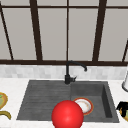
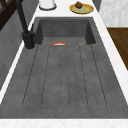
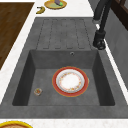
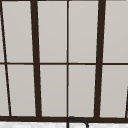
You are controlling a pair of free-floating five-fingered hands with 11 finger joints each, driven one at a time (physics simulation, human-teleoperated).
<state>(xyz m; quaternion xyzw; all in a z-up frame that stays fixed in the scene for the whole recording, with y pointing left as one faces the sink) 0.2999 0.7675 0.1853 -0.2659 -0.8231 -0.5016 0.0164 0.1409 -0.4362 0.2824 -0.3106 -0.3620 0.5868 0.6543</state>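
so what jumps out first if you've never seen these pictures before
A big red ball fills the front of the front view, hiding part of the sink. Behind it a red-rimmed plate lies flat in the basin, right of the ribbed drainboard. A black tap stands at the back before a dark-framed window.

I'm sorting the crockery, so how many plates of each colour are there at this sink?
Red-rimmed plate, lying in the basin: 1
Yellow plates, one on the counter left of the sink and one on the counter right of it: 2
Total: 3
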